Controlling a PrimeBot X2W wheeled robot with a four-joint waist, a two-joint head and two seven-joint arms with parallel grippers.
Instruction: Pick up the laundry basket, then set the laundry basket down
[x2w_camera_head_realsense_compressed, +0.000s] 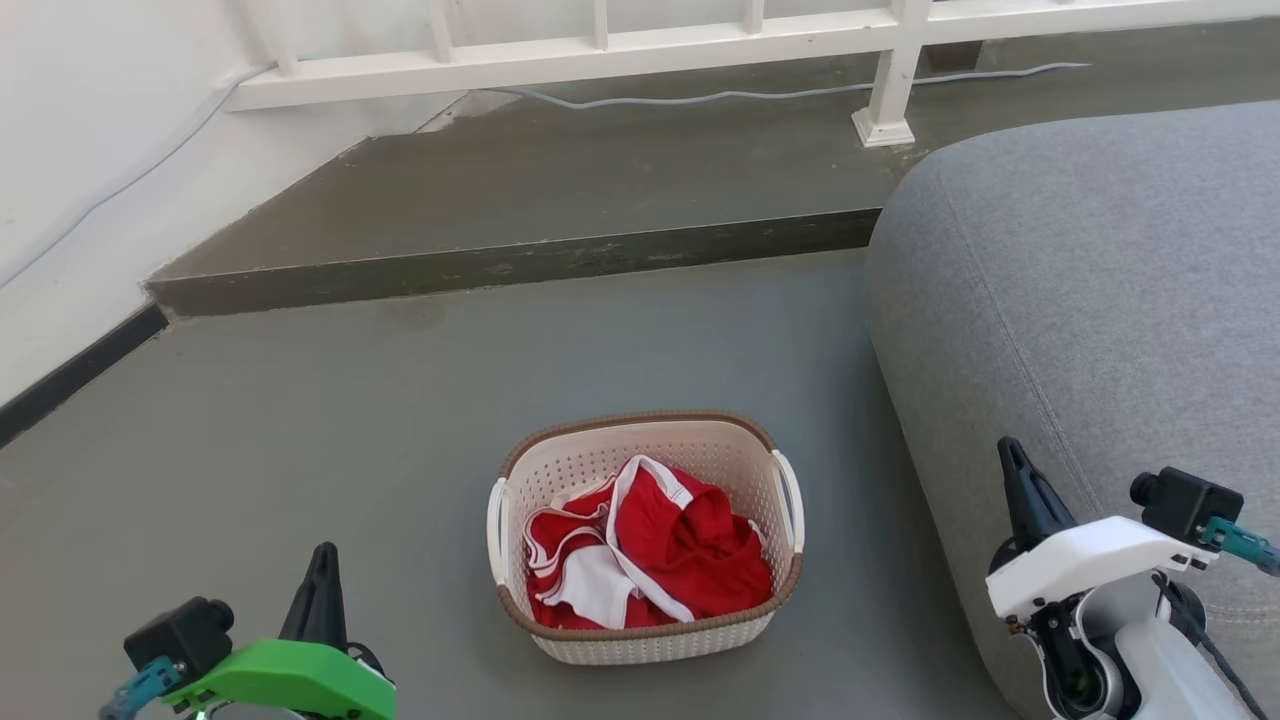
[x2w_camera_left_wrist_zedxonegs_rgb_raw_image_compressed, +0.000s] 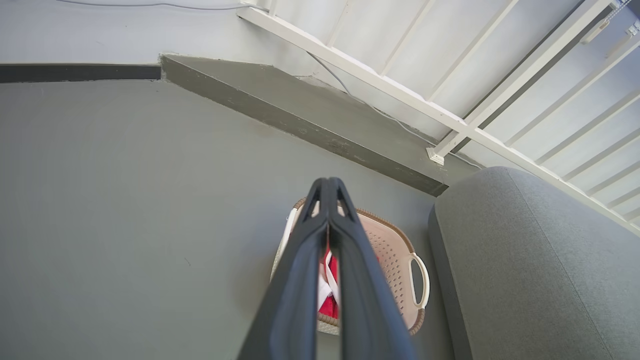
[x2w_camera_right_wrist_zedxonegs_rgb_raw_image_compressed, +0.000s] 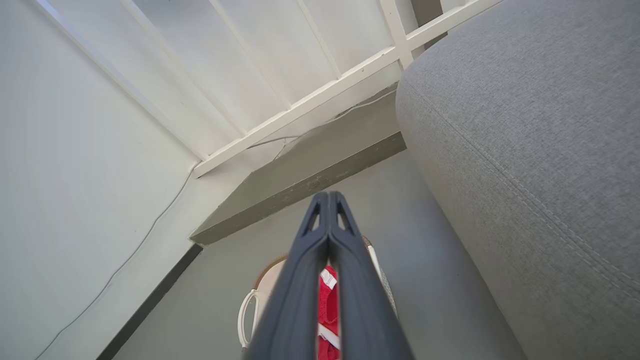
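Observation:
The laundry basket (x2w_camera_head_realsense_compressed: 690, 448) is a small cream-white perforated tub with a brown rim and white side handles. It stands on the grey floor at the middle bottom of the head view, holding red and white clothes (x2w_camera_head_realsense_compressed: 650, 550). My left gripper (x2w_camera_head_realsense_compressed: 322, 555) is at the lower left, shut and empty, well apart from the basket. At the lower right, beside the sofa, my right gripper (x2w_camera_head_realsense_compressed: 1010, 450) is also shut and empty. In the left wrist view the basket (x2w_camera_left_wrist_zedxonegs_rgb_raw_image_compressed: 395, 250) lies behind the shut left gripper (x2w_camera_left_wrist_zedxonegs_rgb_raw_image_compressed: 327, 181). In the right wrist view the basket (x2w_camera_right_wrist_zedxonegs_rgb_raw_image_compressed: 252, 310) lies below the shut right gripper (x2w_camera_right_wrist_zedxonegs_rgb_raw_image_compressed: 327, 195).
A grey sofa (x2w_camera_head_realsense_compressed: 1090, 310) fills the right side, close to the basket. A raised dark step (x2w_camera_head_realsense_compressed: 520, 260) runs across behind the basket, with a white railing (x2w_camera_head_realsense_compressed: 640, 50) and a cable (x2w_camera_head_realsense_compressed: 760, 95) on it. A white wall (x2w_camera_head_realsense_compressed: 70, 170) with a dark skirting closes the left.

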